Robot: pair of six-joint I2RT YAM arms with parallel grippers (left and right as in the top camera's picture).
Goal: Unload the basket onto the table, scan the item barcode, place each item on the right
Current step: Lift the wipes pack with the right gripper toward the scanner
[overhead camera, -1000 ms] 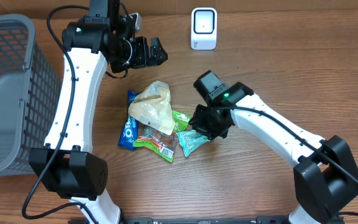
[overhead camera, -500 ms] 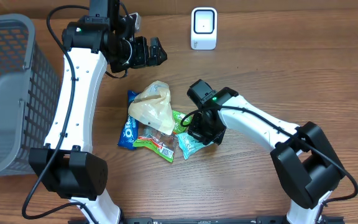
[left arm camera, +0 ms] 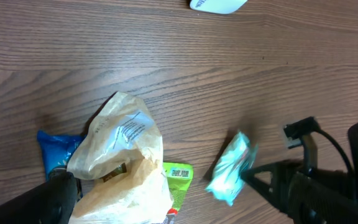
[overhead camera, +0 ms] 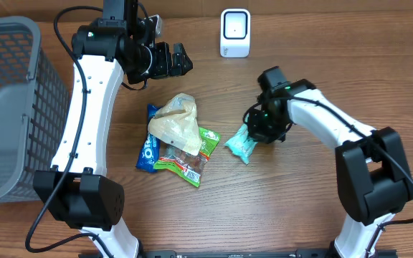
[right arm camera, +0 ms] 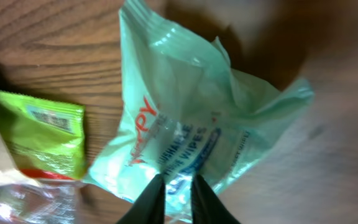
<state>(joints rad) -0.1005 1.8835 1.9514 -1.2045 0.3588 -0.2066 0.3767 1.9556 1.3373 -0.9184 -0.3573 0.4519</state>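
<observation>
My right claw (right arm camera: 178, 190) is nearly closed, its two dark fingers (right arm camera: 153, 199) standing close together and nipping the lower edge of a pale teal wipes packet (right arm camera: 191, 112). The packet is crinkled, with red and blue lettering facing my wrist camera. No barcode shows on that side. Whether its free end touches the table (overhead camera: 321, 57), I cannot tell.

The white scanner (overhead camera: 235, 32) stands at the far edge of the table. The wipes packet hangs well apart from the scanner, on my side of it and almost straight in line with it. My right arm reaches in from the scanner's right.

My left claw (overhead camera: 183, 59) is spread as wide as it goes and holds nothing. It hovers to the left of the scanner, near it, at about the same depth on the table.

A small pile lies on my side of the scanner and to its left: a tan paper bag (overhead camera: 176, 123) on top, a green packet (overhead camera: 206, 142) and a blue packet (overhead camera: 148, 152) partly under it. A grey mesh basket (overhead camera: 45, 100) stands far to the scanner's left.
</observation>
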